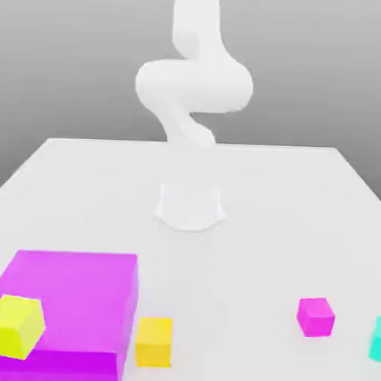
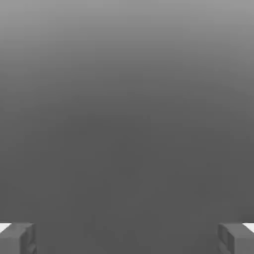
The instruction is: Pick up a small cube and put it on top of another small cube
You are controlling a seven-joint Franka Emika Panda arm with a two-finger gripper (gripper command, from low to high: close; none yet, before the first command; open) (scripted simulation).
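Note:
The small teal cube (image 1: 378, 339) lies on the white table at the exterior view's far right, partly cut by the frame edge. The small orange-yellow cube (image 1: 154, 341) sits near the front, touching or just beside the right face of a big magenta block. My white arm (image 1: 193, 85) rises from its base at the table's middle and folds high above the surface. In the hand view my gripper (image 2: 127, 239) is open, its two grey fingertips (image 2: 17, 238) far apart, with plain grey background between them.
A large magenta block (image 1: 74, 298) fills the front left, with a larger lemon yellow-green cube (image 1: 15, 325) resting on its top. A small magenta cube (image 1: 316, 316) stands just left of the teal cube. The table's front edge is out of frame.

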